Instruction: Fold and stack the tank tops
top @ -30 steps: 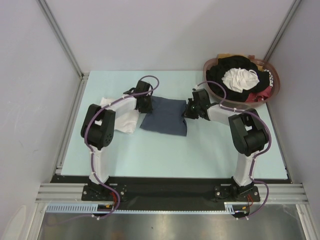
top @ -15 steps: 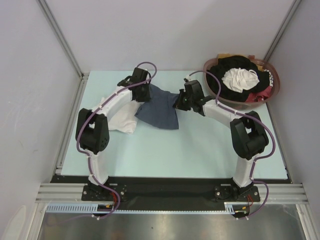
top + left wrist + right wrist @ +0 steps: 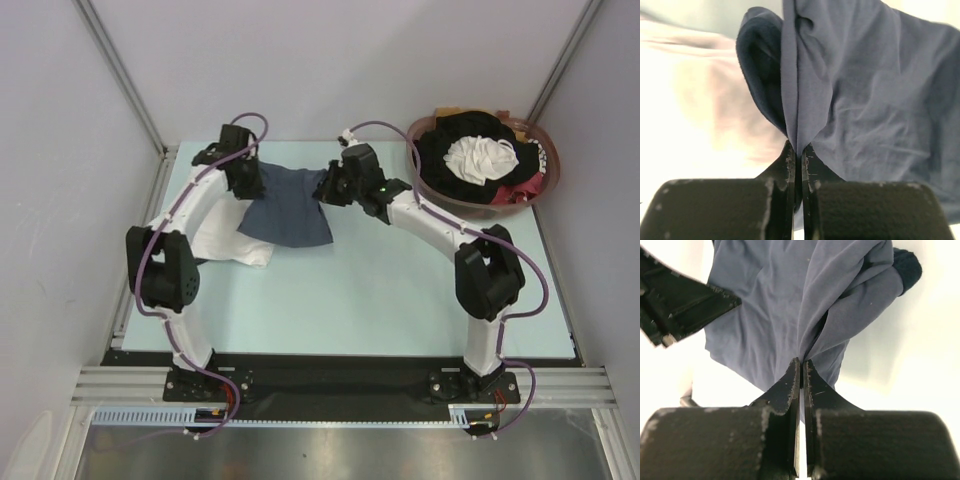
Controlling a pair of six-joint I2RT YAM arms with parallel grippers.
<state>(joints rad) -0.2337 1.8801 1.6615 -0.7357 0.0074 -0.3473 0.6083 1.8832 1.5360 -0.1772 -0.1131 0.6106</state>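
The slate grey-blue tank top (image 3: pixel 288 207) hangs between both grippers at the back middle of the table. My left gripper (image 3: pixel 252 181) is shut on its left upper corner, and the cloth (image 3: pixel 860 100) runs pinched up from between the jaws (image 3: pixel 799 150). My right gripper (image 3: pixel 328 190) is shut on the right upper corner, with folds of the cloth (image 3: pixel 785 305) fanning out from the tips (image 3: pixel 801 365). The white tank top (image 3: pixel 228 240) lies flat on the table at the left, partly under the grey-blue one and my left arm.
A brown basket (image 3: pixel 428 182) at the back right holds a jumble of black, white and red clothes. The pale blue table top (image 3: pixel 380 300) is bounded by grey walls and metal posts at the back corners. The left gripper's finger (image 3: pixel 680 305) shows in the right wrist view.
Both grippers have carried the grey-blue tank top toward the back left, lifting it. It now overlaps the white top's right edge more.
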